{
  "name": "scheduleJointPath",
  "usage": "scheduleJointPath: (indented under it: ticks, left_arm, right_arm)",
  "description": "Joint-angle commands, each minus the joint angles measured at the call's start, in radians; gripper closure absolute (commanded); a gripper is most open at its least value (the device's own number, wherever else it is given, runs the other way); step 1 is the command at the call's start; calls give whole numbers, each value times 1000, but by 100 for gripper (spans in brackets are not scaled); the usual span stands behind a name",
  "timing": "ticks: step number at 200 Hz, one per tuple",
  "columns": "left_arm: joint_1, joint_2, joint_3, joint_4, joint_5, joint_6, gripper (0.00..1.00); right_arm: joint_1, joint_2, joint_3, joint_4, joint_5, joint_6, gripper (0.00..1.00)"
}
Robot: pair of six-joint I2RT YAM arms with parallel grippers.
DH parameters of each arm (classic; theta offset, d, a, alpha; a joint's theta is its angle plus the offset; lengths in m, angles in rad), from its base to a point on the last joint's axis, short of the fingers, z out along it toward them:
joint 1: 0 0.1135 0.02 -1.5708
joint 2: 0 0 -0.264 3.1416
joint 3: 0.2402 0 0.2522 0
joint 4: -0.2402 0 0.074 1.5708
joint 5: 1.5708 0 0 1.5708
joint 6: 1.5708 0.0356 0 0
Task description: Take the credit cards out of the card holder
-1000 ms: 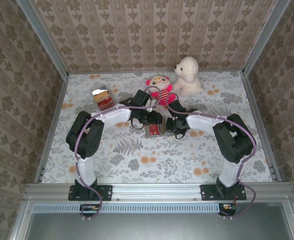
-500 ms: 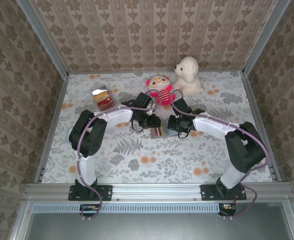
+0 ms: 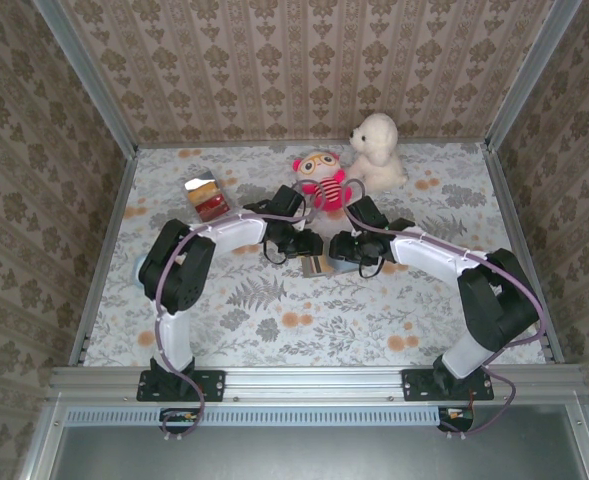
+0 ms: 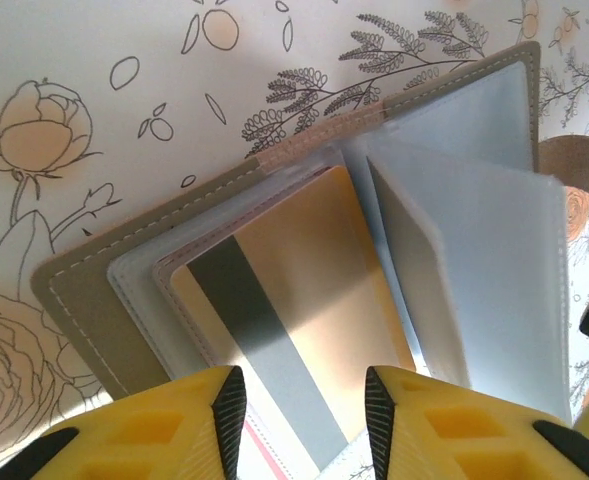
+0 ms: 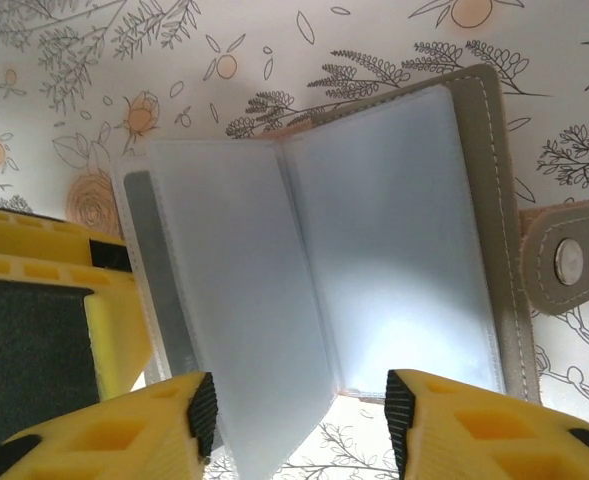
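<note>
credit cards [image 3: 206, 197], silver over red, stacked toward floral table [image 3: 274, 330] far-left corner | left gripper [image 4: 302, 400] jaws apart, straddling gold card [image 4: 314, 250] end | card holder [image 4: 79, 290] lying open midway between table's side edges, gold card sleeved inside | right gripper [image 5: 299, 400] jaws apart around loose clear sleeve [image 5: 234, 280]

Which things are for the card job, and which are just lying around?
For the job: card holder, gold card inside it, card pile, left claw, right claw.

Just lying around: white dog toy, red doll.
</note>
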Motion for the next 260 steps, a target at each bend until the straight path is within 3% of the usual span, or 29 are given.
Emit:
scheduleJointPath:
  ticks: [1,85,146,195,218,260]
  left_arm:
    - [-7,25,29,-19,5,0,58]
    - [-7,32,51,-24,11,-2,49]
    - [-10,42,66,-28,13,-3,44]
    - [-11,47,70,-32,15,0,43]
    - [-11,44,70,-34,13,0,43]
    - [-10,50,74,-59,-14,5,45]
  right_arm:
    - [8,-2,-18,-8,-24,-61,42]
    - [59,-43,-79,48,-13,-164,23]
    - [90,-32,-79,76,-3,-190,16]
    - [114,-4,-56,96,22,-175,14]
    - [119,7,-42,66,104,-136,15]
    - [119,-9,-49,-7,299,-71,31]
